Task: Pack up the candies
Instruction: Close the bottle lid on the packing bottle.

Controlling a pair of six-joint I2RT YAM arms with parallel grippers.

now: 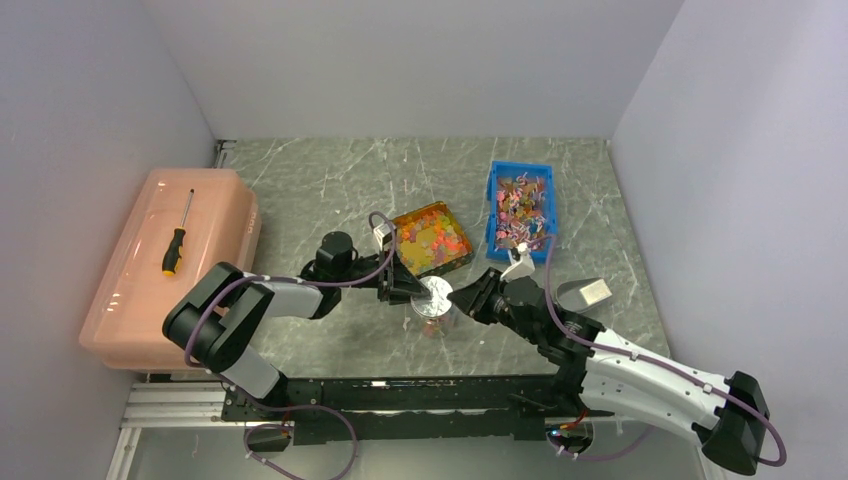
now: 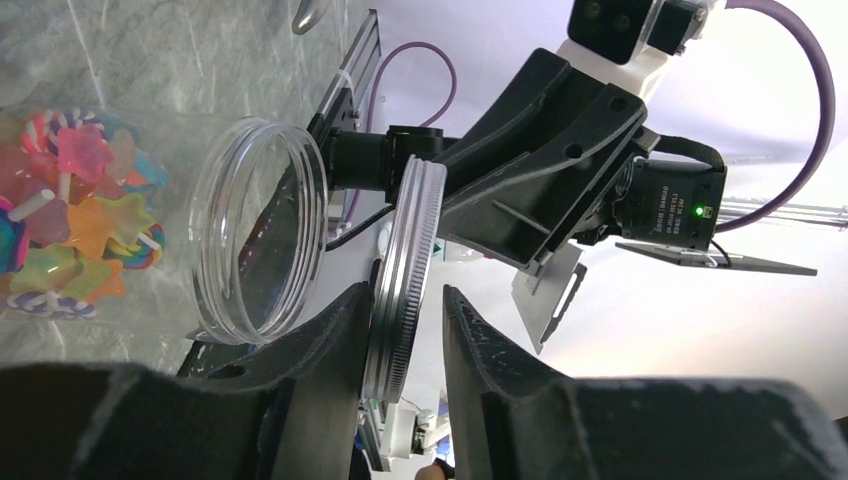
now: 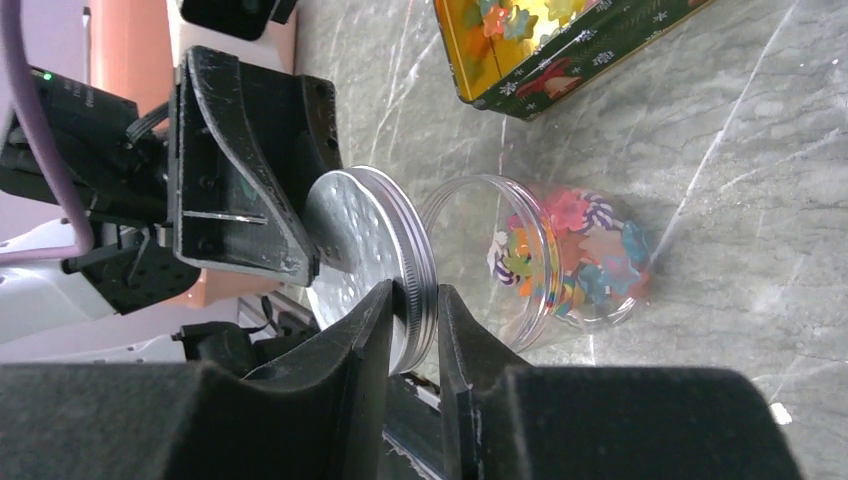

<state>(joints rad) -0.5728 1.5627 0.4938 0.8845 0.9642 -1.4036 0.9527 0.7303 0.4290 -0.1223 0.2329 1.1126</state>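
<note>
Grey marbled worktop (image 1: 330, 180) between white walls carries everything, and both arms meet over its middle. The right end effector (image 3: 413, 297) is clamped on the rim of a metal lid (image 3: 365, 240), fingers nearly together with only the rim between them. The left end effector (image 2: 405, 292) straddles the opposite side of the same rim. Its fingers stand close on either side, but I cannot tell whether they press or just clear it.

Just beyond both sets of fingertips, on the lid's underside, stands a clear jar (image 3: 470, 250). Its open mouth faces the lid, near it but apart. The lid is roughly parallel to the mouth, slightly tilted and off-centre. The jar's long axis runs straight away from the lid to the worktop, so the coming move is probably a short advance along that axis to seat the lid. Neither arm is nearer; both are at the lid.

The candies (image 3: 565, 250) fill the jar's far end, well short of the mouth. They are glossy star shapes and striped swirls on small white sticks, in pink, orange, yellow, green and blue. Farther out from the left end effector, more lie in an open tin (image 3: 540, 60). Beyond the right one is a blue bin (image 1: 497, 200) of others.
</note>
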